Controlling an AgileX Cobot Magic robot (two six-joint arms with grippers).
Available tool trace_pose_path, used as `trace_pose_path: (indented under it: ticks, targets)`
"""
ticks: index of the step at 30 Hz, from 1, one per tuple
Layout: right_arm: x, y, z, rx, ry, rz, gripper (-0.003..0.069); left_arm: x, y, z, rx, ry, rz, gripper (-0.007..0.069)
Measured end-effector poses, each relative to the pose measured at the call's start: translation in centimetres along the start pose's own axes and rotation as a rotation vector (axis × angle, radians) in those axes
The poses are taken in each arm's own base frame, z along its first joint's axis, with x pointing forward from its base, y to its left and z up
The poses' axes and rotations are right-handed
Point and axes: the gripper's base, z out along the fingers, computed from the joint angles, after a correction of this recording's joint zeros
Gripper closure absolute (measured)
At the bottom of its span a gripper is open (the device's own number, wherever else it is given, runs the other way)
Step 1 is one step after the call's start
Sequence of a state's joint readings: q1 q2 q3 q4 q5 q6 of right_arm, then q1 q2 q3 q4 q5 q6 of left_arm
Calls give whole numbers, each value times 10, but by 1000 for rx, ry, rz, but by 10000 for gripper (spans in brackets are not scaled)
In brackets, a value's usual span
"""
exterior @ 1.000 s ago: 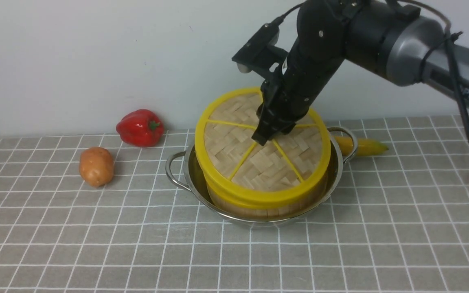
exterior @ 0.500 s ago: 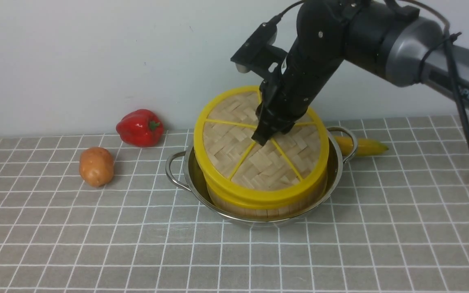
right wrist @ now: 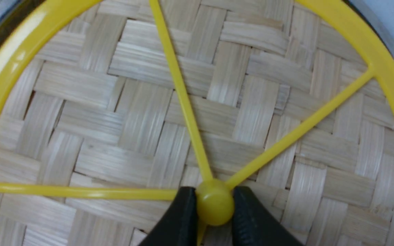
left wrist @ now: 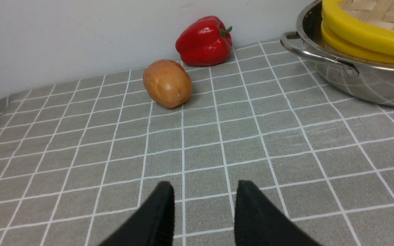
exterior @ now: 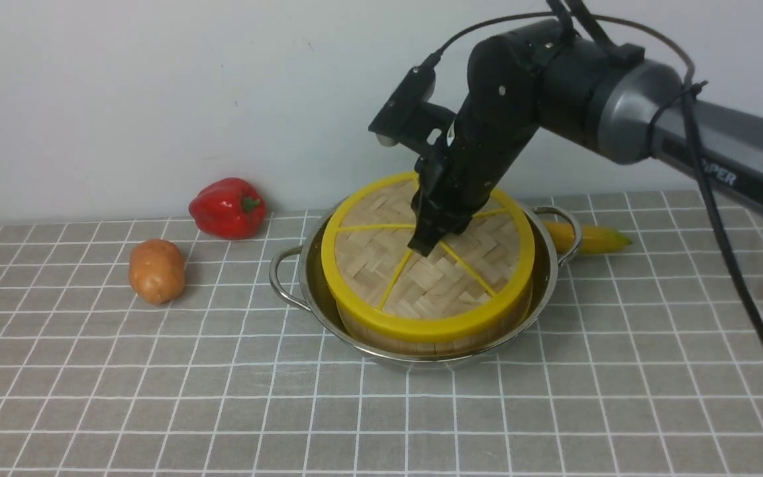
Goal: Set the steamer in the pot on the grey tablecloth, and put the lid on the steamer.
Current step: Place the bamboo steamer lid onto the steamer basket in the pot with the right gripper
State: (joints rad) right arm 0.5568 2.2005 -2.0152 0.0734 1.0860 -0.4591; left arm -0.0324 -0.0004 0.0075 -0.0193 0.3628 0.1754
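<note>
Woven bamboo with yellow spokes, the lid (exterior: 448,285) lies on the steamer (exterior: 421,341), which stands in the pot (exterior: 315,298) on the grey tablecloth (exterior: 222,397), the right claw (exterior: 425,246) down at its centre. From the left wrist, the left claw (left wrist: 204,191) hangs parted and empty over the cloth (potato (left wrist: 167,83) and red pepper (left wrist: 204,41) beyond). From the right wrist, both black fingers (right wrist: 180,218) pinch the yellow knob (right wrist: 214,203).

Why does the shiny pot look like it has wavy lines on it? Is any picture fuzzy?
Left wrist view: the pot's steel side mirrors the tablecloth's white grid, bent by the curve; the red pepper shows white glare spots. Front view: a bit soft all over. Right wrist view: the lid's weave is close and fairly sharp.
</note>
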Motion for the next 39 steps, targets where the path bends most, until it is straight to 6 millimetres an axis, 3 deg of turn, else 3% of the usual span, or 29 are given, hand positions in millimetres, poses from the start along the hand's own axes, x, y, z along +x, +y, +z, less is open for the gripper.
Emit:
trace_pose_path:
  ticks: [39]
  targets:
    - [-1, -4, 4, 47, -10, -177, 512, 0, 0, 0, 0, 0, 0, 382]
